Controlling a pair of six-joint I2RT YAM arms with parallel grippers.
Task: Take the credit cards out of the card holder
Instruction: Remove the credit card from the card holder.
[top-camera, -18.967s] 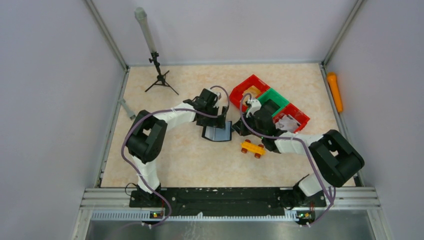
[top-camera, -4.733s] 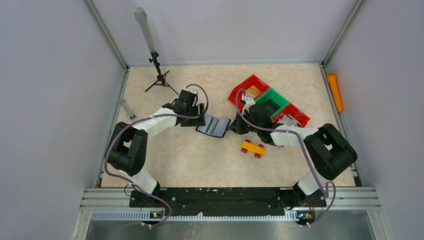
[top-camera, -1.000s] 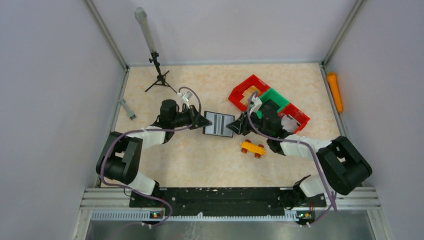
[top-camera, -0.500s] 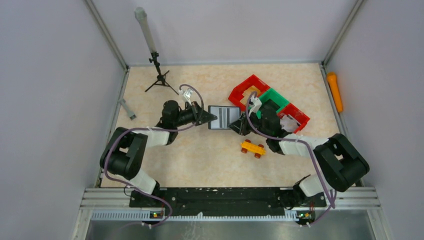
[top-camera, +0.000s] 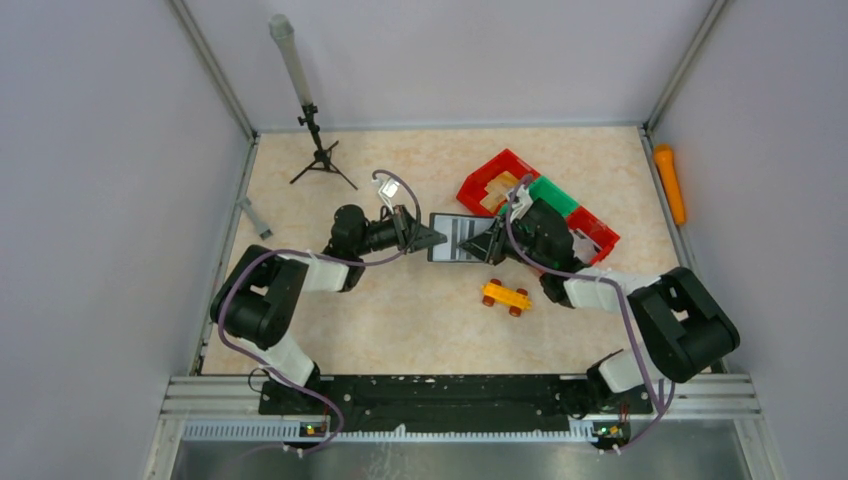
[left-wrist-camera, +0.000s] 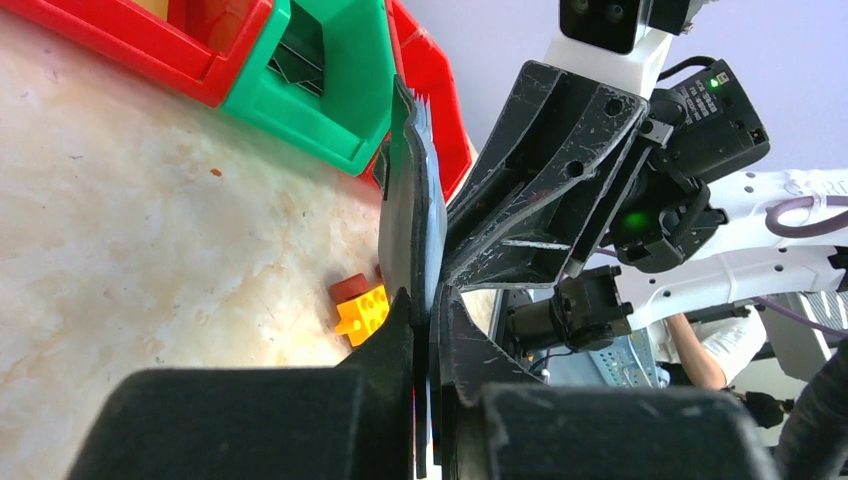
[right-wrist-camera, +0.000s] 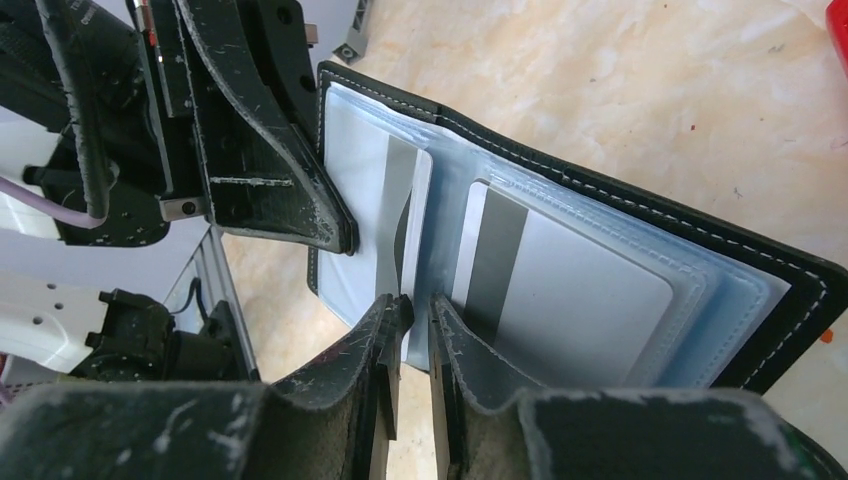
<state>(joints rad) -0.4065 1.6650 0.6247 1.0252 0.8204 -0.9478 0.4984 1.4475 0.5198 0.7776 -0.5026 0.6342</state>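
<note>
Card holder (top-camera: 452, 238): black, stitched, spread open with its inner face up, mid-desk, just left of the red and green bins (top-camera: 553, 197) and beyond the toy brick car (top-camera: 505, 296). It spans the gap between the two arms. It is held up clear of the desk (top-camera: 400, 310).

Left gripper (top-camera: 432, 238): clamped tight on the holder's left edge. It seems to serve as an anchor, so that a pull on a card does not drag the holder along.

Right gripper (right-wrist-camera: 412, 305): fingers almost together at the holder's middle fold, with the edge of the left card (right-wrist-camera: 365, 180) between them. It looks pinched there for drawing out, since that edge is the card's only exposed part.

Left card: white with a grey stripe, in a clear sleeve and bowed near the fingers, which suggests the sleeve resists.

Right card (right-wrist-camera: 580, 300): same kind, seated flat in its sleeve, untouched.

Task standing: both cards inside; extraction of the first judged just under way.
</note>
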